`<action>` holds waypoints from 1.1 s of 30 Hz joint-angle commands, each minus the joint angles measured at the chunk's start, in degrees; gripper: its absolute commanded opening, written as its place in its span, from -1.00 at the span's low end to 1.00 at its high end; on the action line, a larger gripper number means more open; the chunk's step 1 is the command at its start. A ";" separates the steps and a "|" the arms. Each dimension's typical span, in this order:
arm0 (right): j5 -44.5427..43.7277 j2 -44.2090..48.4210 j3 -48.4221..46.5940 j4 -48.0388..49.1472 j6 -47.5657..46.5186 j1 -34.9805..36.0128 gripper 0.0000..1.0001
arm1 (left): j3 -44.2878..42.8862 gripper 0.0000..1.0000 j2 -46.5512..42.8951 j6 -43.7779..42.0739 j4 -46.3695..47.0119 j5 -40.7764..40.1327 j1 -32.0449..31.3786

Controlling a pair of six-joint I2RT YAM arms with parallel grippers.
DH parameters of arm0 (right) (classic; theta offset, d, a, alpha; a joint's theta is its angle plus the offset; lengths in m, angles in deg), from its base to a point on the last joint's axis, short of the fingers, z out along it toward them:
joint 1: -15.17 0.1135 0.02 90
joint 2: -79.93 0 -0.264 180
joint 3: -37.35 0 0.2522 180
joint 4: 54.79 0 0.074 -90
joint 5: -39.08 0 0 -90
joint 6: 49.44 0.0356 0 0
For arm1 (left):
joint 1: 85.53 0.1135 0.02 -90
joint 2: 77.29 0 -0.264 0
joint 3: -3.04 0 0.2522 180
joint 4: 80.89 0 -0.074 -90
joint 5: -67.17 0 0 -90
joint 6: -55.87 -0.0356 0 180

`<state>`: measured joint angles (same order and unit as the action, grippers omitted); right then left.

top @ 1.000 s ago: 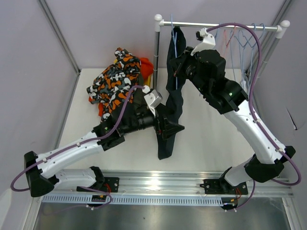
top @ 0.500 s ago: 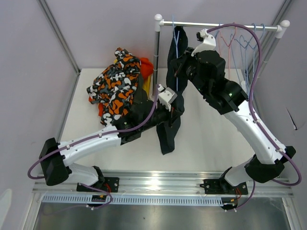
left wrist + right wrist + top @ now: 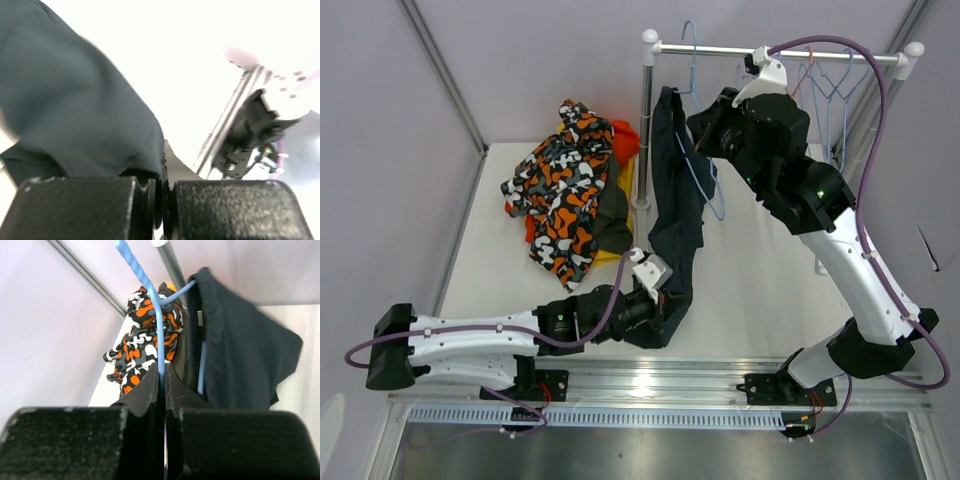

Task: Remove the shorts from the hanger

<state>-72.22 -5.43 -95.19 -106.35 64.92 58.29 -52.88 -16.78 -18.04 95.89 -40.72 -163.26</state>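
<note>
The dark navy shorts hang stretched from a blue hanger near the rack post down to the near table edge. My left gripper is shut on their lower end; the left wrist view shows the dark fabric pinched at the left gripper. My right gripper is shut on the hanger's wire. In the right wrist view the blue wire runs into the closed right gripper, with the shorts just to its right.
A pile of shorts lies at the table's back left: camouflage, orange-red, olive. The rack's post and rail stand at the back, with several bare hangers at the right.
My left gripper closed on the shorts and pulled their lower end down toward the near edge. The right gripper shifted right with the hanger, and the shorts now stretch between them.
</note>
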 commanded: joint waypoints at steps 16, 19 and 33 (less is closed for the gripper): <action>-8.57 11.19 5.15 -6.14 8.78 2.34 -1.00 | -40.76 -1.00 26.95 -0.20 -22.60 6.45 25.97; -8.06 8.47 0.93 -6.14 6.50 -1.78 -1.00 | -31.87 -1.00 19.31 2.18 -19.16 7.96 22.99; 6.79 -9.11 -9.54 -3.16 6.66 -18.15 -1.00 | -27.63 -1.00 -3.21 -2.91 -35.24 -5.57 16.29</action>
<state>-69.44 -13.45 -102.12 -112.37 71.02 40.34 -78.43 -20.73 -17.75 62.91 -41.66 -147.76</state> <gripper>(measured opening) 0.041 0.014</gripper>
